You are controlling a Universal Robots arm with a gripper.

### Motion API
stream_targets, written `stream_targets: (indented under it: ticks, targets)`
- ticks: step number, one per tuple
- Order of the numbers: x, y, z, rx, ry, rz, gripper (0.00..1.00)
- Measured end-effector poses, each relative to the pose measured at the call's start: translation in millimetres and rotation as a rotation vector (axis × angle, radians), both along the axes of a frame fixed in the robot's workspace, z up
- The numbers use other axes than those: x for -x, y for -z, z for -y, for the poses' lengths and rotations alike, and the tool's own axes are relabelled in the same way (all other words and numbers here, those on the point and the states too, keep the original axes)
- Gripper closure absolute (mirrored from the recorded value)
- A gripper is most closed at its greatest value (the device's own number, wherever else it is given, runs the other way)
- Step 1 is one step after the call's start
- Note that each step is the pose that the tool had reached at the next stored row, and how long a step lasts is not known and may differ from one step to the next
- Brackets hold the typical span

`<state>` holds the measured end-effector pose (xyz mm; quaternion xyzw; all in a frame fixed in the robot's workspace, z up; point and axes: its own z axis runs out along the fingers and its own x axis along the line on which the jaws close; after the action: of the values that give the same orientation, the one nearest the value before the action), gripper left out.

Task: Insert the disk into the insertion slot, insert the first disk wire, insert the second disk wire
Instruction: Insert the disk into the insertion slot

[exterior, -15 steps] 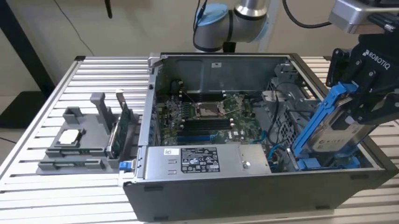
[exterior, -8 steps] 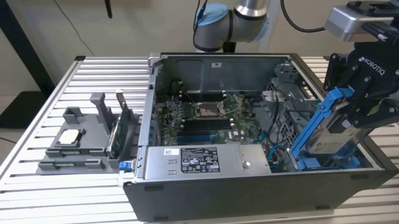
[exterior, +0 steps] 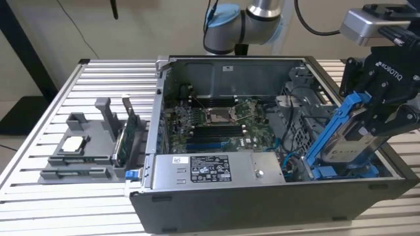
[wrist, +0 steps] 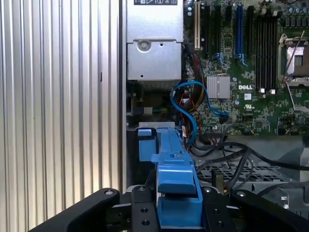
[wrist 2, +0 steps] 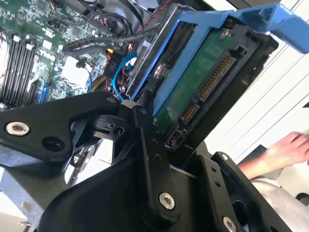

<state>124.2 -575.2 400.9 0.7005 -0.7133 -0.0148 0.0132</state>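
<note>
The disk (exterior: pixel 351 140), silver-grey in a bright blue carrier, stands steeply tilted at the front right corner of the open computer case (exterior: pixel 262 206) in the exterior view. Its lower end reaches down into the insertion slot (exterior: pixel 345 172), a dark bay with blue rails. My gripper (exterior: pixel 374 123) is shut on the disk's upper part, one black finger on each side. The first wrist view looks along the carrier's blue edge (wrist: pixel 174 179), clamped in my gripper (wrist: pixel 176 205). The second wrist view shows the disk's green circuit board and connectors (wrist 2: pixel 203 82).
Thin blue cables (wrist: pixel 186 104) and black wires lie loose in the case beside the bay. A grey power supply box (exterior: pixel 217 169) with stickers sits at the case front, the motherboard (exterior: pixel 217 120) behind it. A grey fixture (exterior: pixel 85 147) stands at the exterior view's left. A person's hand (wrist 2: pixel 289 147) rests nearby.
</note>
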Motion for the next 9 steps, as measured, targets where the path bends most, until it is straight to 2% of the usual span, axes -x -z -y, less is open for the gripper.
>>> stream_targets:
  ticks: [4, 6, 9]
  targets:
    - [0.0, -5.1, 0.1, -0.0038, 0.0, -0.0013, 0.67]
    - [0.0, -13.1, 0.1, -0.0006, 0.0, -0.0016, 0.67]
    - [-0.1, -16.0, 0.1, -0.0007, 0.0, -0.0013, 0.67]
